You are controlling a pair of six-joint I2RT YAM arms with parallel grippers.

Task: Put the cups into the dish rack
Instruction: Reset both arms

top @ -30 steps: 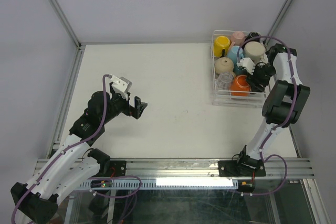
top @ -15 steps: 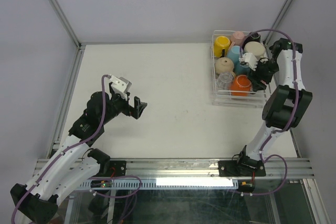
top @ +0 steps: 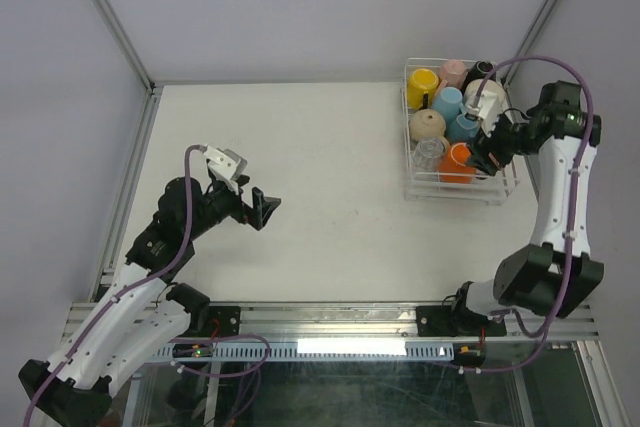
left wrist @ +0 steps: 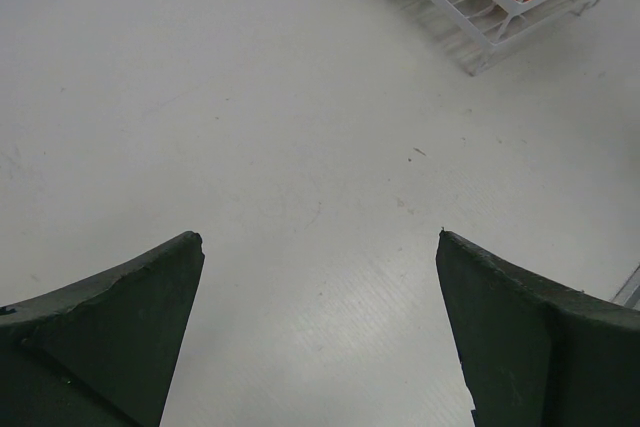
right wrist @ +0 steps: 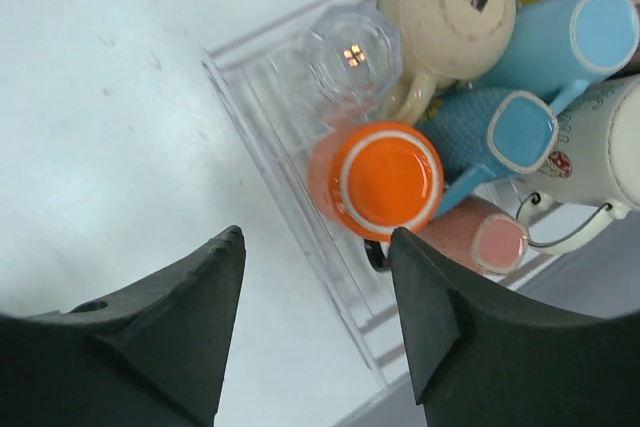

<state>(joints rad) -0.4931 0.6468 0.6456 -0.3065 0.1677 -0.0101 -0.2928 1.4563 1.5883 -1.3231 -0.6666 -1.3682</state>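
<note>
The white dish rack [top: 452,191] stands at the table's far right with several cups upturned in it: yellow [top: 422,82], pink [top: 453,71], light blue [top: 449,102], beige [top: 428,125], orange [top: 457,160] and a clear glass tumbler [top: 430,154]. My right gripper [top: 487,152] hovers open over the rack's near right corner. In the right wrist view its jaws [right wrist: 315,242] hold nothing and straddle the rack's wall [right wrist: 285,212], just below the orange cup [right wrist: 385,179] and the tumbler [right wrist: 352,52]. My left gripper [top: 262,209] is wide open over bare table, empty [left wrist: 318,239].
A textured blue cup [right wrist: 495,137], a pink cup [right wrist: 480,242] and a white mug [right wrist: 610,147] fill the rack's right side. The rack's corner [left wrist: 480,37] shows far off in the left wrist view. Grey walls enclose the table on three sides.
My right arm has swung up and to the right, lifting its gripper out from among the cups. The left arm has barely shifted.
</note>
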